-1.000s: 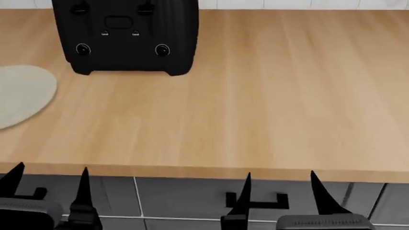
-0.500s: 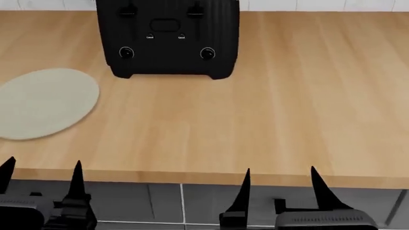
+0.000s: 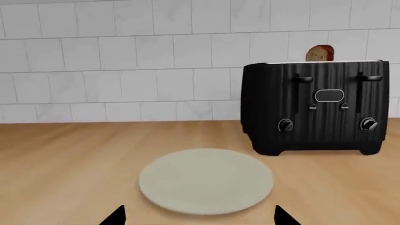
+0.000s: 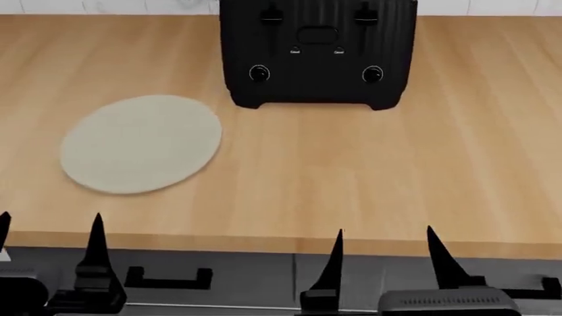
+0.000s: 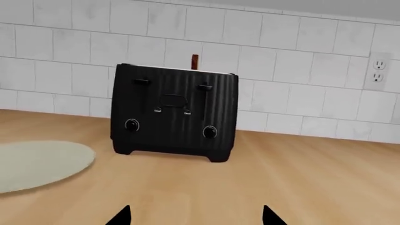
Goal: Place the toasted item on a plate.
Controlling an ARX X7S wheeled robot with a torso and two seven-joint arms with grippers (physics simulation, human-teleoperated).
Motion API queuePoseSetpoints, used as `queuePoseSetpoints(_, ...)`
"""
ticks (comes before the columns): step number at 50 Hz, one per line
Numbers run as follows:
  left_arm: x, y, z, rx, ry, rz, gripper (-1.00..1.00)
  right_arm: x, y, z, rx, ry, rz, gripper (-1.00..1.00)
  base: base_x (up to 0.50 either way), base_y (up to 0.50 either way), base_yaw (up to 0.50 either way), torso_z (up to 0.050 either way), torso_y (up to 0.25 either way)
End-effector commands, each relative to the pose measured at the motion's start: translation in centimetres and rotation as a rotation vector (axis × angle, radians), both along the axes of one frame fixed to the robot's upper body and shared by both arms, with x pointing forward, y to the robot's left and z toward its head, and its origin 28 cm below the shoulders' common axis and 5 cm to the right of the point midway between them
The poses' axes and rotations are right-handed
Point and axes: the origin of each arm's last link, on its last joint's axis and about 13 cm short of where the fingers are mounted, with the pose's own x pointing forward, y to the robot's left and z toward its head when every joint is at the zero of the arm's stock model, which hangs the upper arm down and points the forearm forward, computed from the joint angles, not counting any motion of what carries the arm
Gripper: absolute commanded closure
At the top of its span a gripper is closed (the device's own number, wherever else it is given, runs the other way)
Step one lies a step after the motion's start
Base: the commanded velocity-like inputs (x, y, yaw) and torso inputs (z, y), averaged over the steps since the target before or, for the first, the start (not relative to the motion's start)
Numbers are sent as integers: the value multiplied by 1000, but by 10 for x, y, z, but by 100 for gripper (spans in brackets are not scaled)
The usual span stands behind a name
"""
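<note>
Wooden counter [image 4: 351, 184]: toasted item [image 3: 320, 53] protrudes from black toaster [image 4: 318, 52]; plate [image 4: 141, 143] beside it, apparently bare. Left gripper [image 4: 49, 230] and right gripper [image 4: 383, 247] jaws apart.

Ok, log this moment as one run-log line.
toast: in toaster slot | plate: empty, toaster's left | left gripper: open, idle | right gripper: open, idle
</note>
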Motion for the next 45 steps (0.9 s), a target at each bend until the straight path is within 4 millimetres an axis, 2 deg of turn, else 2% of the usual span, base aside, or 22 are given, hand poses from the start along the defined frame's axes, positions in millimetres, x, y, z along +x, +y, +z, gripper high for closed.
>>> queuePoseSetpoints(1,-1,0,2,-14,-3,8,-100,0,0,0,0,1,0,-100,0,402,0,0,0)
queuePoseSetpoints(13,1,0,5,5,-2,13,-100,0,0,2,1,-3,-2,-100,0,336,0,0,0)
queuePoseSetpoints(20,3,1,10,26,5,13,-100,3,0,10,13,19,12,-100,0,25,0,0,0)
queuePoseSetpoints(33,21,14,29,53,22,28,-100,17,-9,49,20,-4,11,-100,0,0,0,0,0)
queuePoseSetpoints(37,25,18,42,-11,26,22,-100,23,-14,61,11,-23,-8,-100,0,0,0,0,0)
queuePoseSetpoints(45,34,23,60,1,-7,26,-100,30,-16,83,-19,-50,-9,-100,0,0,0,0,0)
